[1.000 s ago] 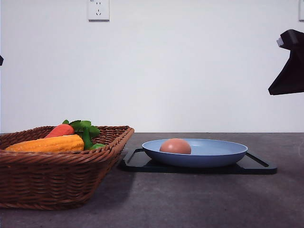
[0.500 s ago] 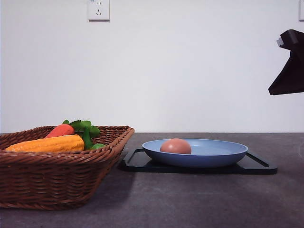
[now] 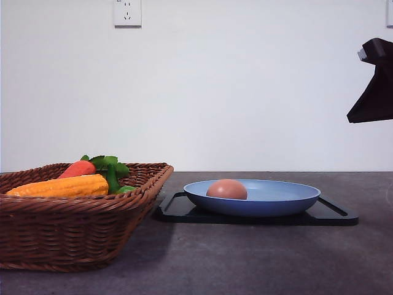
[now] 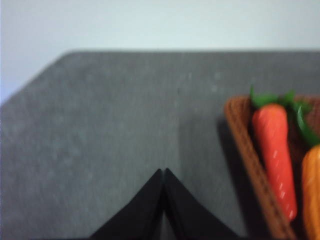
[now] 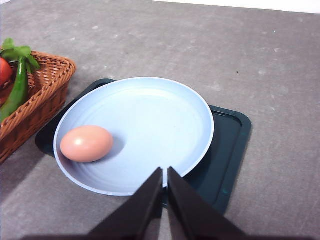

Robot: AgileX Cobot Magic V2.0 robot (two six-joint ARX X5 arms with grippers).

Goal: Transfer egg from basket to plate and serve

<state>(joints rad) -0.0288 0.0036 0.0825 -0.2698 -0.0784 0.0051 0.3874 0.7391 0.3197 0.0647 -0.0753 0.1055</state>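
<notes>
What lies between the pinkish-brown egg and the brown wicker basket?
In the right wrist view, the pinkish-brown egg and the brown wicker basket are separated by the light-blue plate's rim, the black tray's edge and a bare strip of grey table.

Left end effector (image 4: 163,172) fingertips pressed together, right end effector (image 5: 165,172) likewise closed, right arm (image 3: 374,83) raised

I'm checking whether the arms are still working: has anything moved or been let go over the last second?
Only the left arm visibly moved, its tip leaving the front view at the left edge. The egg lies in the blue plate on the black tray as before, the carrot and corn cob remain in the basket, and the right arm hangs raised at the same spot.
</notes>
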